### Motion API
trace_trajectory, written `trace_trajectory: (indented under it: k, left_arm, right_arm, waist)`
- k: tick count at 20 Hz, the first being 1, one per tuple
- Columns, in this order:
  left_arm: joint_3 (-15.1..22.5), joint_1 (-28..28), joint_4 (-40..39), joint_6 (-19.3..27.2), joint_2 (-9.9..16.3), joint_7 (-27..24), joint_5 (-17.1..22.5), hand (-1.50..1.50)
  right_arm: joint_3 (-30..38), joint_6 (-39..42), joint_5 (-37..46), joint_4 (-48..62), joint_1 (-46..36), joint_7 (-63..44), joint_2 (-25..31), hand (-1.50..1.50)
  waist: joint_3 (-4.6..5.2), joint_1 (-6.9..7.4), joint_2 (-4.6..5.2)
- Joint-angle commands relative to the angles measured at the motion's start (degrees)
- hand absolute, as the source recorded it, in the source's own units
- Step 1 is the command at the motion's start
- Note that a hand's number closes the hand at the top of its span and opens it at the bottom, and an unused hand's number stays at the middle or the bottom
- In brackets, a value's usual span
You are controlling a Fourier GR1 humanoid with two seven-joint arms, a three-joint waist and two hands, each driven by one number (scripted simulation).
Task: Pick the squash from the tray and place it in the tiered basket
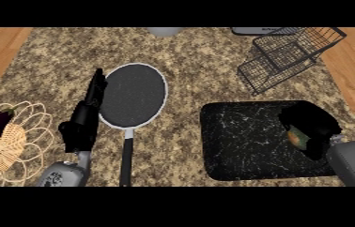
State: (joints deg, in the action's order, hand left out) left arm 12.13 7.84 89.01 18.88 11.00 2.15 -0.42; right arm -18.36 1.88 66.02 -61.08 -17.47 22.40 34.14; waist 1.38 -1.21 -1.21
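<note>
Head view: my right hand point(313, 127) curled over the squash point(297, 139) at the right side of the tray point(243, 141).

Only a small patch of the squash shows, orange with a touch of green, below my curled right fingers, which wrap around it and hide the rest; it sits over the black, white-veined tray, and I cannot tell whether it touches the surface. The dark wire tiered basket point(288, 57) lies tilted up and to the right of the tray, apart from it, with bare speckled counter point(201, 52) between them. My left hand point(84, 123) rests with fingers straight, holding nothing, just beside the left rim of a dark frying pan point(133, 95) whose handle points toward me. A pale woven wire bowl point(21, 141) sits at the left edge.
</note>
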Motion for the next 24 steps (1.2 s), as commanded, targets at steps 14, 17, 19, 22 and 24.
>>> trace_trajectory:
  k: [14, 17, 19, 22, 24]
  left_arm:
    - [-0.96, -0.07, -1.14, -1.67, -1.05, -0.74, -0.28, 0.0]
    - [-2.25, 0.73, -1.83, -3.12, -0.16, -0.57, 0.3, 0.0]
    - [-1.41, 0.24, -1.23, -2.22, -0.68, -0.45, -1.0, 0.0]
    - [-1.57, 2.87, -0.39, -1.72, -1.64, 1.96, -1.48, 0.0]
    - [-2.45, 2.41, -2.15, -2.21, -1.82, 0.22, -1.12, 0.0]
  right_arm:
    - [19.69, 19.01, -12.38, -46.62, 8.95, -23.41, 4.74, 1.5]
    - [24.6, 25.97, -17.21, -51.97, 6.77, -27.65, 4.32, 1.5]
    - [28.94, 33.09, -22.65, -54.35, 2.92, -30.48, 5.44, 1.5]
    - [35.44, 39.02, -27.92, -55.33, -0.41, -31.84, 8.17, 1.5]
    - [37.68, 42.13, -31.31, -51.15, -5.82, -33.99, 8.22, 1.5]
  waist:
    - [-1.28, -0.7, 0.7]
    - [-1.31, 0.22, 0.93]
    - [-1.3, 0.42, 0.91]
    - [-1.33, 0.66, 0.97]
    - [-1.32, 1.19, 1.11]
